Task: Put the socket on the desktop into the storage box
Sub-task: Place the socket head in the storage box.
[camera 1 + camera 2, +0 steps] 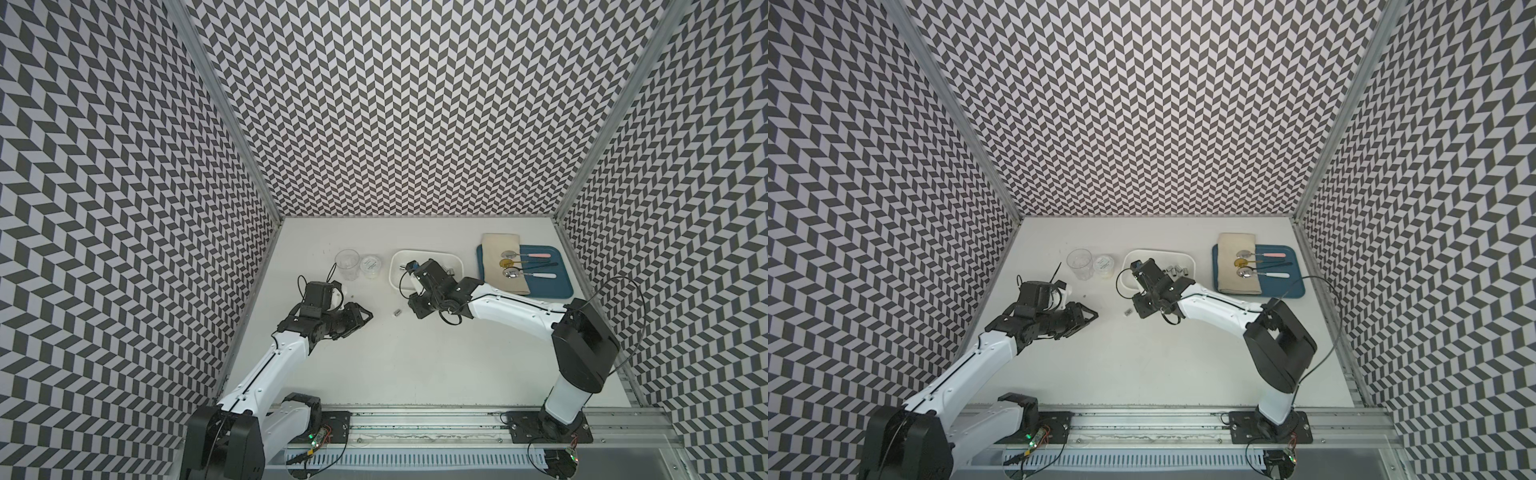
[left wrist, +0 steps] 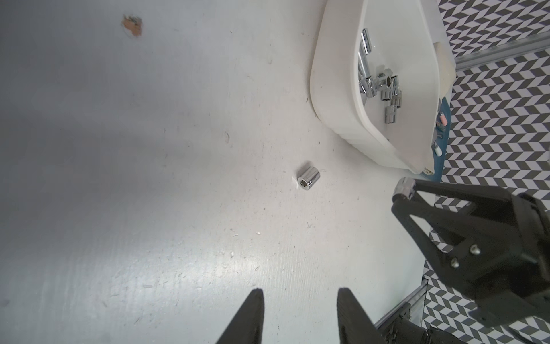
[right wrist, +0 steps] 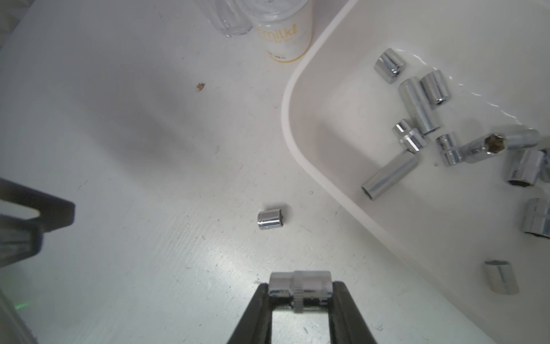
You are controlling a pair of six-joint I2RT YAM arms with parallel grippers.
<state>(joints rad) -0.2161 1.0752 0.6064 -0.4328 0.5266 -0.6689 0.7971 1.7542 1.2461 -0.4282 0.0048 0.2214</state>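
Gripping a chrome socket (image 3: 300, 283) crosswise between its tips, the right pincer (image 3: 299, 293) hangs over the surface (image 1: 415, 365), just outside the near left corner of the storage box (image 1: 428, 252). A loose socket (image 1: 397, 311) lies on its side on the surface a little left of that pincer, between it and the left pincer (image 2: 299, 295), whose jaws stand apart with nothing in them. Neither pincer touches the loose socket. Inside the box, a scatter of other sockets (image 3: 418, 104) rests on its floor, spread from the left side across to the right.
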